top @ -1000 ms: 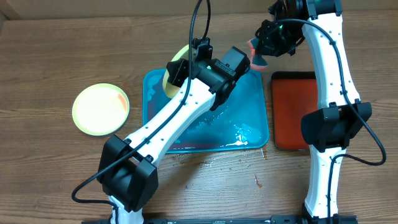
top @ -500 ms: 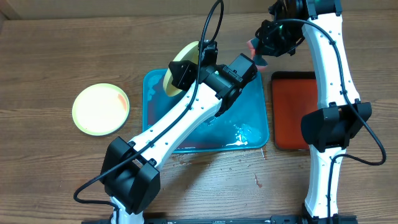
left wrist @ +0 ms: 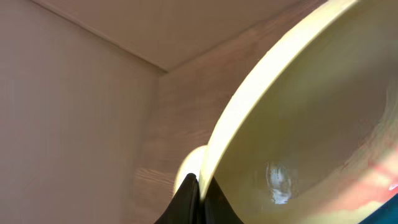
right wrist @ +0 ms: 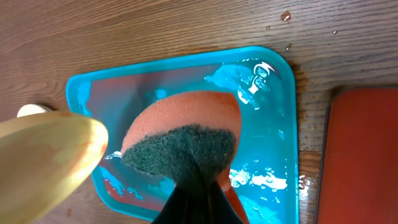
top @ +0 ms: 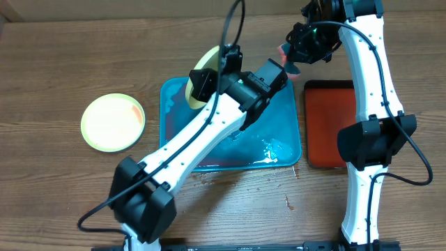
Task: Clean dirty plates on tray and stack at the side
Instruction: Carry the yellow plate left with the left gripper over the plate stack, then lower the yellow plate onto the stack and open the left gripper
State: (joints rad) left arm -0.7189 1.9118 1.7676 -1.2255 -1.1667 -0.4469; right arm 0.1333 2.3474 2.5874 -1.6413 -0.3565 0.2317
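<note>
Your wooden tabletop [top: 56, 181] carries the turquoise rectangular plastic tray [top: 286, 111]. Your left tool [left wrist: 196, 186] clamps a pale yellow-green round plastic plate [left wrist: 298, 124], tilted above the tray's far left corner. Your right tool [right wrist: 196, 180] pinches an orange dark-backed sponge [right wrist: 180, 130] near its far right corner; a second yellow-green plate [top: 111, 123] lies left of the tray

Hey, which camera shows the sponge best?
The right wrist view: the sponge fills the middle, orange foam with a dark scrubbing face, pinched in the right gripper. Overhead shows only a small reddish sliver beside that gripper; the left wrist view shows none of it.
</note>
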